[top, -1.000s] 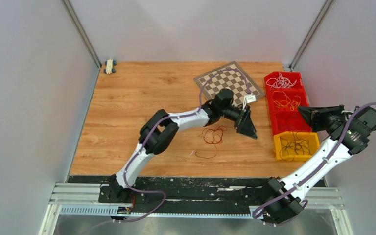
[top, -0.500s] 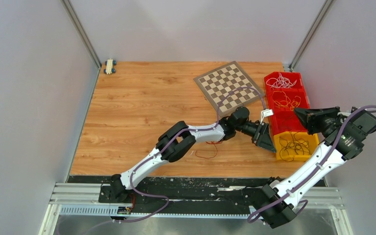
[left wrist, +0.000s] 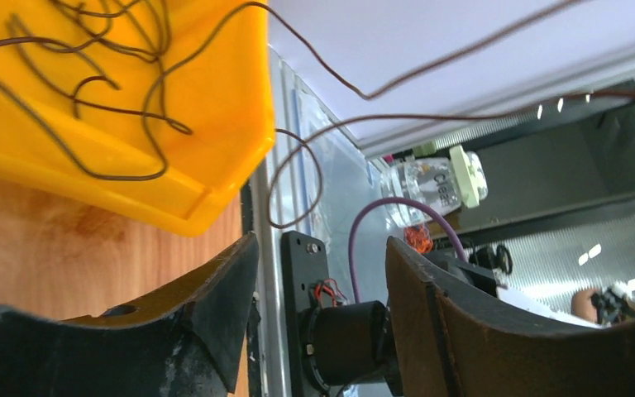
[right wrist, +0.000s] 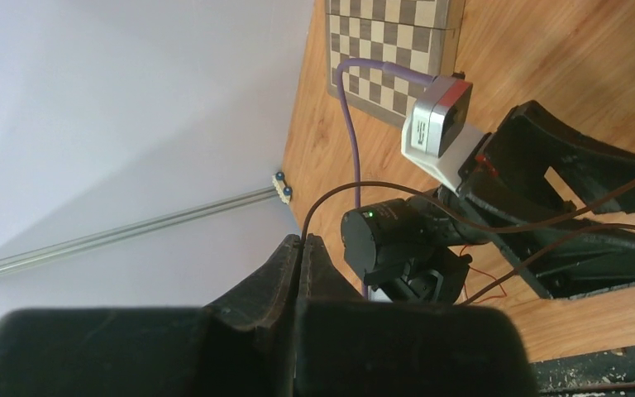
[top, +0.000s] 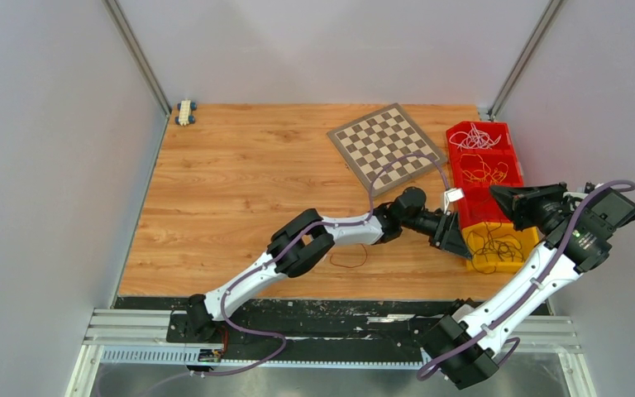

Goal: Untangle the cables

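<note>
Sorting step, one strand in transit.

- Right hand (right wrist: 302,241): pinched fully shut, raised above the bins. A dark brown cable (left wrist: 368,97) leaves its fingertips and runs off through the air.
- Left hand (left wrist: 321,248): low at the near corner of the yellow bin (left wrist: 223,124), jaws apart, nothing between them.
- Yellow bin: holds a loose heap of dark brown cables (top: 496,246). One dark loop hangs outside its rim, past the edge of the desk (top: 240,182). I cannot tell whether that loop belongs to the lifted strand.
- Red bins (top: 481,205): next to the yellow one, farther from the arms. White and yellow-orange wires lie in the two far ones.
- Red cable (top: 349,258): alone on the desk, well apart from the bins, beside the left forearm.
- Chessboard (top: 384,145): at the far side, not involved.

Handling note, as a judgement: the brown strand appears bound for the yellow bin.

- Keep the right pinch firm and bring it down over the middle of the bin, so the slack coils inside and does not spill over the rim.
- Let the left hand take only the stray outer loop and close on that single strand, clear of the heap. These wires are springy and catch one another, so a hurried pull could drag the settled ones back out.
- Keep both wrists away from the purple hoses.
</note>
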Motion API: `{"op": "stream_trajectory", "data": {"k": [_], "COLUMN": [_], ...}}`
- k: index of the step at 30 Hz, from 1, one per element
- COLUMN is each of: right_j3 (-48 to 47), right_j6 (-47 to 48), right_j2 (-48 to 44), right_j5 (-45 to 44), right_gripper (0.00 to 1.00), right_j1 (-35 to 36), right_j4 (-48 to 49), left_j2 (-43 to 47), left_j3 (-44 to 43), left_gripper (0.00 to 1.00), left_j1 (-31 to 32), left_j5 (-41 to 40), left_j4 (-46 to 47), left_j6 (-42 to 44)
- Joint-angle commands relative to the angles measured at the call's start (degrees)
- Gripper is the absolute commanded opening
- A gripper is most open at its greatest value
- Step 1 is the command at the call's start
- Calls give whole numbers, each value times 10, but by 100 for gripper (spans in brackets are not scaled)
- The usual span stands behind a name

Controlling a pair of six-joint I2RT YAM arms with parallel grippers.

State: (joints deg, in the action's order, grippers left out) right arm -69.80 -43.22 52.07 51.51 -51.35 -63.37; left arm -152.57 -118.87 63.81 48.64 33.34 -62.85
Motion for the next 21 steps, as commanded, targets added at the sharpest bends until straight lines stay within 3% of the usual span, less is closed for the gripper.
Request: {"op": "stream_trajectory", "data": {"k": [1, 3, 4, 6, 13, 17, 18, 21], "right_j3": [-34, -44, -48, -52, -63, -67, -64, -57], "right_j6": [6, 5, 4, -2, -6, -8, -10, -11], "right_j2": [-4, -5, -7, -10, -21, -23, -23, -25], "right_j5": [17, 23, 25, 28, 25, 23, 23, 22], "right_gripper": [0, 0, 0, 0, 0, 0, 0, 0], "right_j1": [6, 8, 9, 9, 9, 9, 9, 9], "right_j4": [-33, -39, -41, -42, -52, -54, -52, -52], "left_j2": [18, 20, 20, 18, 13, 10, 11, 13], "left_j3": [-18, -21, -25, -36, -55, -57, -60, -75], "left_gripper": [69, 81, 92, 99, 98, 89, 76, 56], "left_j1": [-2, -3, -3, -1, 12, 13, 15, 18], "left_j5": [-58, -73, -86, -104, -91, -71, -62, -63], "left_j4": [-42, -44, -45, -52, -31, 10, 21, 22], "left_j6": [7, 11, 17, 29, 53, 44, 44, 63]}}
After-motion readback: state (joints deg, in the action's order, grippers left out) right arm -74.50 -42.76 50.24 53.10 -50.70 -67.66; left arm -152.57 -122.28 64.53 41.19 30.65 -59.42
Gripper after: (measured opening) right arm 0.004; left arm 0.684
